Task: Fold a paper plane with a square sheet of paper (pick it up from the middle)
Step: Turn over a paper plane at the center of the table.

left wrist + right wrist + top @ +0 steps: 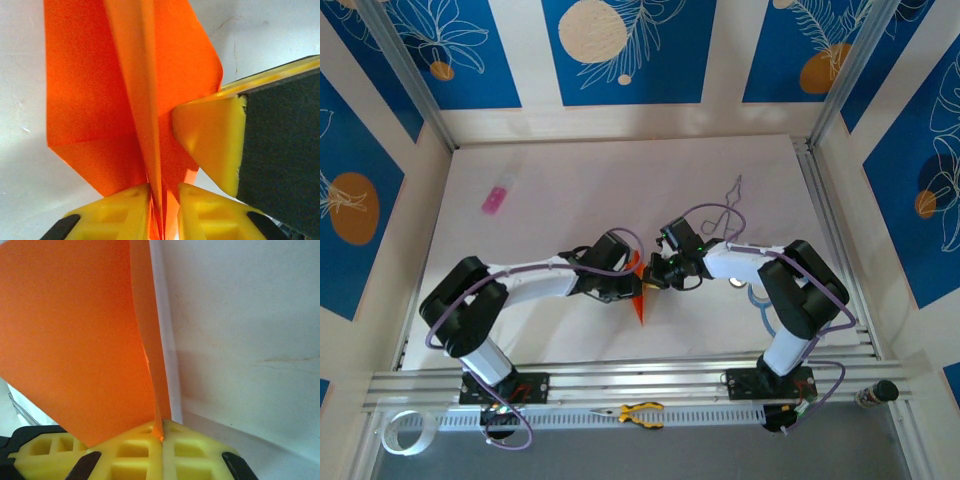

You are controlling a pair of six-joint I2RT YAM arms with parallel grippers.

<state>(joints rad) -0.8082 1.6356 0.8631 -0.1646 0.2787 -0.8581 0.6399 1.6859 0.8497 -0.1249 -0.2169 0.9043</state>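
**Orange paper plane [639, 306] between two grippers at the middle of a white worktop [570, 170]**

White, matte and faintly scuffed, the worktop filled the floor of a booth. Blue wall panels [430, 50], printed with pale leaf outlines and orange and cream discs, closed it in between slanted metal posts. A ribbed aluminium rail [620, 380] ran along the near edge. A small pink rectangular object [495, 200] lay far back on the left. Yellow-handled pliers [640, 413] sat on the strip in front of the rail.

The paper plane was a slim, bright orange dart of thin plain paper. It sat near the centre of the worktop, between the two arms, with its tip aimed at the near rail. From the left wrist [90, 90] it showed a raised centre crease with flat wings spreading to either side. From the right wrist [75, 330] one broad wing stood nearly upright.

The left gripper [632, 284] [164, 217] had its yellow fingers slightly open on either side of the centre fold. The right gripper [653, 277] [161, 434] was clamped tight on the paper's edge. One of its yellow fingers [210, 135] pressed against the wing just beside the left one.
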